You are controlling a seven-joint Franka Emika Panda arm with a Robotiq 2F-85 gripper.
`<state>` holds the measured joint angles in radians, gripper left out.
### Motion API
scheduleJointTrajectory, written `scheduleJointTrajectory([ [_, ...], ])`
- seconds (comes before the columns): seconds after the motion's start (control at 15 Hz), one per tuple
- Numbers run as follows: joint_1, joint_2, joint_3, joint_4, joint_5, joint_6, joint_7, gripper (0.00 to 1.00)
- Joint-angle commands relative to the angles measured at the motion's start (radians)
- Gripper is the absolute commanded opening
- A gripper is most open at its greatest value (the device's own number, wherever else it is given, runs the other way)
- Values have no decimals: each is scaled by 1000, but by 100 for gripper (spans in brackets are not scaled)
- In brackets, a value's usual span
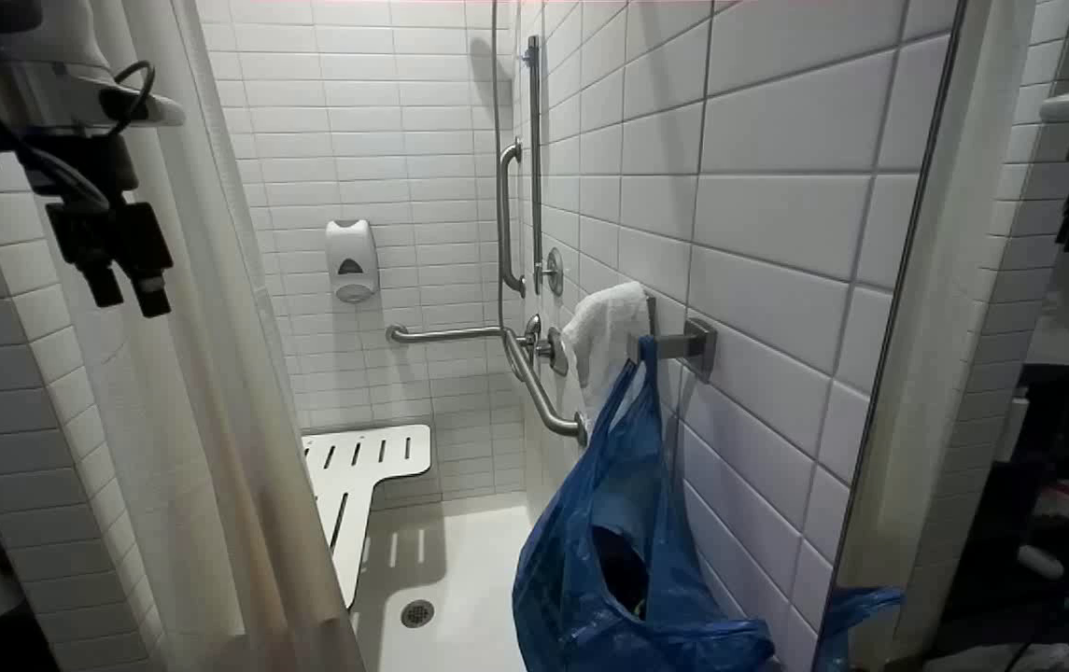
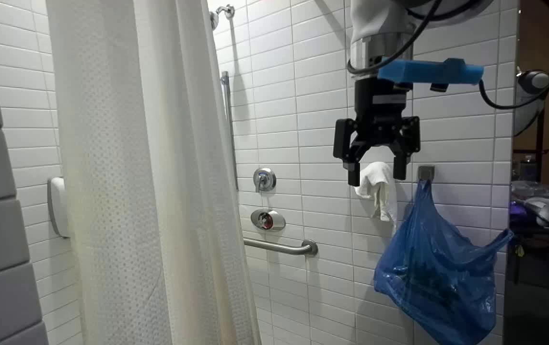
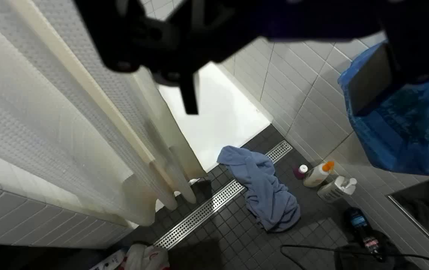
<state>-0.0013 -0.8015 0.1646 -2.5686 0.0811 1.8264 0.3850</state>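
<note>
From where I'm standing, the end effector is hanging in midair beside the shower curtain, fingers aimed straight down. They're spread well apart with nothing between them, so it's holding zilch. The white cloth you see behind that gap in an exterior view is further off, at the tiled wall across from the curtain, so don't get fooled.

The relation that counts here, imo: the curtain is off to the side of the end effector, not underneath it. It takes up one whole side of the wrist view. An exterior view shows space between the two, so I'd call it near but not touching, though depth's kinda hard to judge. The curtain's long axis is straight up and down, and the fingers run the same way, parallel to its folds. Only one arm around, so that's the nearer one by default.

Curtain itself: off-white, small dotted pattern, long soft pleats, going yellowish-tan lower down. Looks pretty limp to me.

Also across from the curtain, a saggy blue bag dangles from a wall hook. Down near the curtain's hem, a rumpled blue-gray cloth lies partly over a metal drain strip. Towel or clothing, can't tell.
</note>
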Motion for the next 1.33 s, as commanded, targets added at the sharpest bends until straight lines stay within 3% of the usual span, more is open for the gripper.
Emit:
scheduleJointTrajectory([
  [0.0,-5,0,3,2,2,-3,-3,100],
  [0.73,-5,0,3,2,2,-3,-3,100],
  [1.27,-132,74,25,11,-61,167,176,100],
])
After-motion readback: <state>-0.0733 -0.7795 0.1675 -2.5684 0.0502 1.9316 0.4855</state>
